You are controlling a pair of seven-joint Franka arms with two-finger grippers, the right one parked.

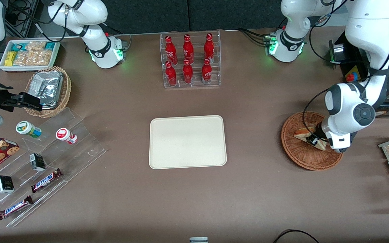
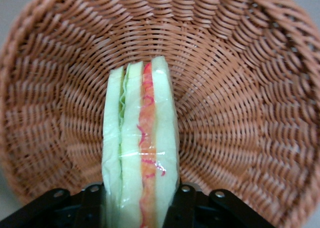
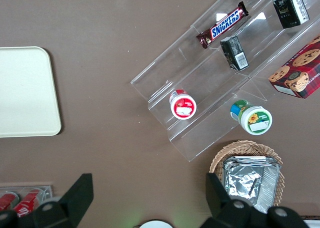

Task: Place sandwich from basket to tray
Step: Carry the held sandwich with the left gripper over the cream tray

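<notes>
One sandwich point(image 2: 141, 153) sits in the one reddish-brown basket point(image 1: 295, 153), which lies at about three o'clock from the tray point(image 1: 187, 141) and well apart from it, toward the working arm's end of the table. The gripper point(image 1: 314, 140) is down inside the basket, its two fingers point(image 2: 92, 195) pressed against the sandwich's two bread faces, jaws closed to the wedge's thickness. Whether the wedge is lifted clear of the wicker is hard to judge. At twelve o'clock from the tray stands one clear rack point(image 1: 191, 60) with six red bottles point(image 1: 187, 72). Two Snickers bars point(image 1: 46, 180) lie on the clear stepped stand point(image 1: 49, 152) at about nine o'clock.
</notes>
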